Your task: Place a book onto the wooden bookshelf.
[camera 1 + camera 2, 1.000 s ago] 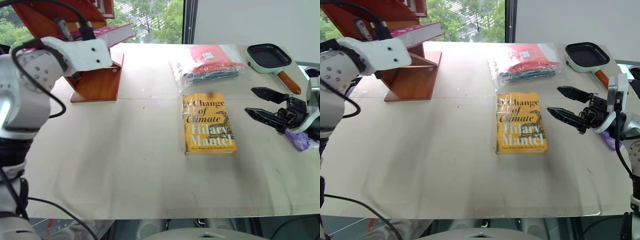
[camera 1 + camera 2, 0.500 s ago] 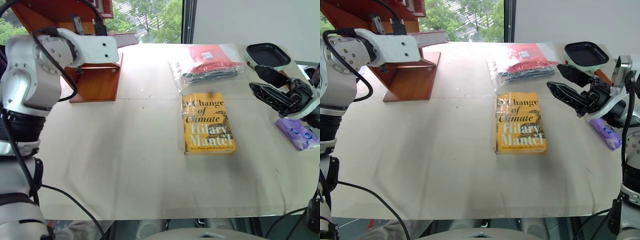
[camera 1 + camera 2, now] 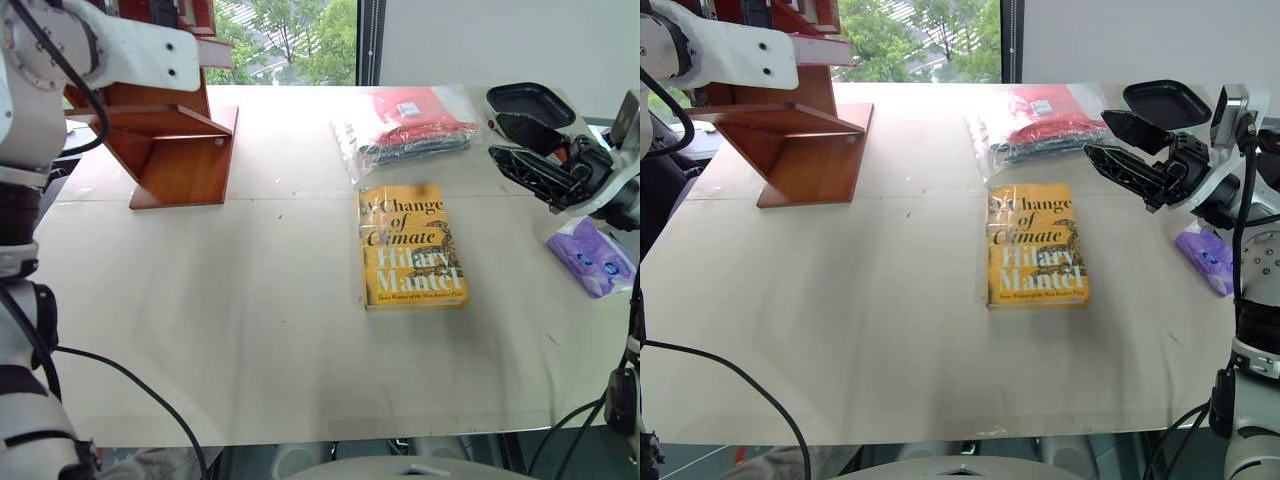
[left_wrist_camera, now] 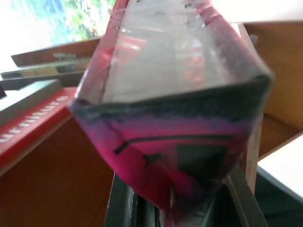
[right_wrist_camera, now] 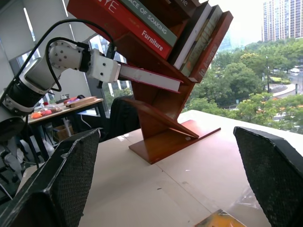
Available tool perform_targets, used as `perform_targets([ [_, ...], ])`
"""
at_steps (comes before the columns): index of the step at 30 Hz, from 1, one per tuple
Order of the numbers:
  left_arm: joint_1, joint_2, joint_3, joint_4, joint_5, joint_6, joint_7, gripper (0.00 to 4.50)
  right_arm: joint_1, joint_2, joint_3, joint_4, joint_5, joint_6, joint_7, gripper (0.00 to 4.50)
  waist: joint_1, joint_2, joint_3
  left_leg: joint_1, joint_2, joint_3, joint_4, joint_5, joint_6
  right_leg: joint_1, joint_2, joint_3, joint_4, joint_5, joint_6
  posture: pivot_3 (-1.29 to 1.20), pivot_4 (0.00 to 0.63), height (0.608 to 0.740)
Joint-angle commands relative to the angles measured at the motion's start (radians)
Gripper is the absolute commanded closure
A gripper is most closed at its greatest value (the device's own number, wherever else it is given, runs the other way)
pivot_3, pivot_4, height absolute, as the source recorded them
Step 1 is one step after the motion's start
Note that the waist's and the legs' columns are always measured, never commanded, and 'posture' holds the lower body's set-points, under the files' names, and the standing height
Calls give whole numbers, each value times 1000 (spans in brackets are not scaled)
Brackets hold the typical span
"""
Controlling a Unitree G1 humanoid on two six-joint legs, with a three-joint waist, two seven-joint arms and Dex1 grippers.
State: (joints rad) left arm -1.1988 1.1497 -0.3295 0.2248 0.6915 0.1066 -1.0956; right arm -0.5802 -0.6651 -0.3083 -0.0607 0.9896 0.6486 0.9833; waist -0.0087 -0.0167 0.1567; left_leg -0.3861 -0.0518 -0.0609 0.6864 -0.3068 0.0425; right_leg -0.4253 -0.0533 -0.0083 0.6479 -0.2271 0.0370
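Observation:
My left gripper (image 4: 180,208) is shut on the corner of the glossy pink book (image 4: 170,156). In the right wrist view the same left gripper (image 5: 116,71) holds the book (image 5: 149,78) about level, high at the wooden bookshelf (image 5: 165,127). The book's far end reaches the shelf's slanted panels; I cannot tell whether it rests on one. The bookshelf (image 3: 170,150) stands at the table's far left corner. My right gripper (image 3: 1096,135) hangs open above the table's right side, holding nothing, its fingers (image 5: 61,179) spread wide.
A yellow "Change of Climate" book (image 3: 412,245) lies flat mid-table. Behind it sits a clear bag with red contents (image 3: 415,120), a black frying pan (image 3: 520,100) at far right, and a purple packet (image 3: 592,258) near the right edge. Several books (image 5: 142,23) lean in the shelf's upper slots.
My left arm has risen and carried the pink book higher along the bookshelf. My right gripper has lifted, still open. The yellow book has stayed put.

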Motion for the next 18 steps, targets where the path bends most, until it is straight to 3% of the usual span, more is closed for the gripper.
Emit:
perform_targets([
  [1,20,34,23,11,50,26,-22,4322,-16,0,-13,-19,2,-12,14,0,-9,0,0,0,0,1,0,0,0,0,0,0,0,0,0,0,150,720],
  [11,12,-28,28,66,51,62,-20,4322,13,-1,-31,-48,3,-6,0,0,-18,-1,0,0,0,4,1,0,0,-5,0,3,10,0,0,0,150,720],
  [12,11,-29,27,73,52,62,-27,3300,16,0,-33,-52,5,-6,-3,0,-19,-1,0,0,0,4,1,0,0,-6,0,3,10,0,0,0,150,720],
  [13,10,-29,29,78,50,62,-29,3086,18,0,-35,-55,6,-6,-6,0,-20,-1,0,0,0,4,1,0,0,-6,0,3,10,0,0,0,150,720],
  [18,-11,-37,45,101,34,51,-12,542,42,-5,-41,-64,3,-9,-9,0,-15,-1,0,-1,0,3,1,0,0,-6,0,3,11,0,0,0,150,720],
])
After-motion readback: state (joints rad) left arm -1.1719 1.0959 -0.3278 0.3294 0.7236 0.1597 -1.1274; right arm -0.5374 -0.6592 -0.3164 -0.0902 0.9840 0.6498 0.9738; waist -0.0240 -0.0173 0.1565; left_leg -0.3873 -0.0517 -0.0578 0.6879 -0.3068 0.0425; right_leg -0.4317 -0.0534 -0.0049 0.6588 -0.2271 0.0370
